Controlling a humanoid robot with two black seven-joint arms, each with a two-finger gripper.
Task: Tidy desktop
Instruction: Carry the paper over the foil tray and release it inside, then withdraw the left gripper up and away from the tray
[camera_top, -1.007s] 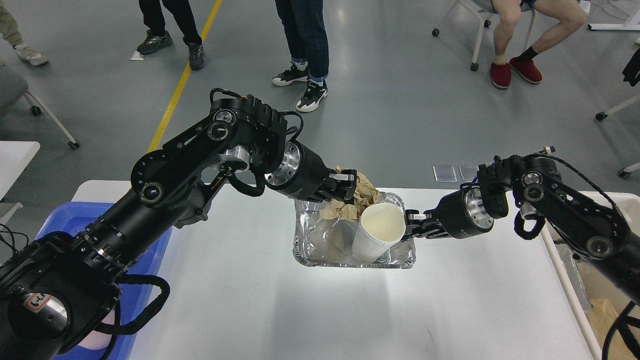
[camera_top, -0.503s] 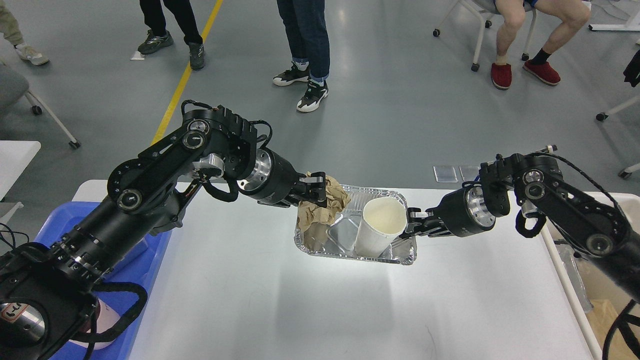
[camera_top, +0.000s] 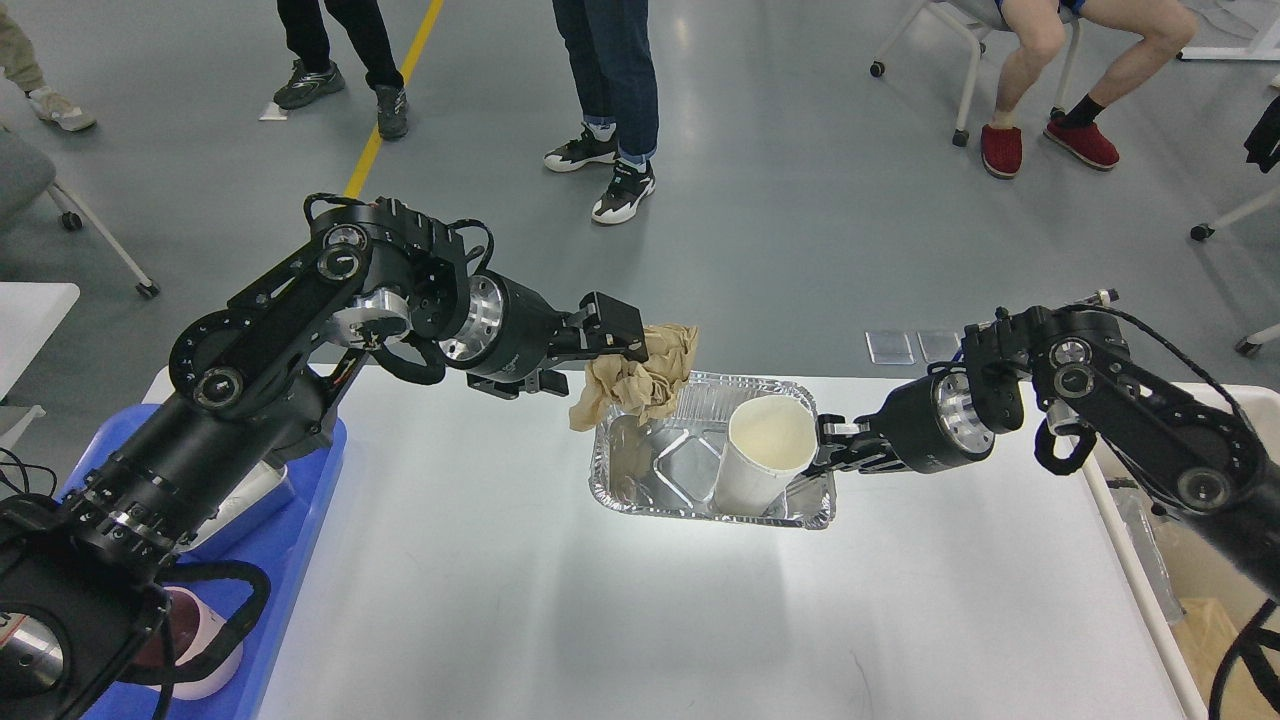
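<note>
You are looking down over a grey workshop floor, with people standing and sitting beyond the far edge of the white worktop (camera_top: 650, 620), which is filling most of the view. The worktop is lying with its long axis running left to right across your view, its far edge toward the people.

At the left edge a blue plastic tray (camera_top: 300, 560) is sitting with a white cup-like item in it, partly hidden by your left arm. Your left gripper (camera_top: 625, 335) is hanging above the far left corner of the foil tray (camera_top: 640, 490), its fingers letting go of a crumpled wad of brown paper (camera_top: 640, 380); the wad is hanging clear of the foil. Inside the foil tray a white paper cup (camera_top: 765, 455) is standing tilted, its open mouth facing up and toward you. Your right gripper (camera_top: 825, 452) is sitting at the right rim of the foil tray just beside the cup; it is closed, gripping the rim. At the far right, a cream-white bin (camera_top: 1130, 560) is standing beside the worktop.

The step in hand appears to be putting rubbish into the foil tray. Your next move is probably carrying the paper to a bin without dragging it across the cup, while keeping the foil tray steady.
</note>
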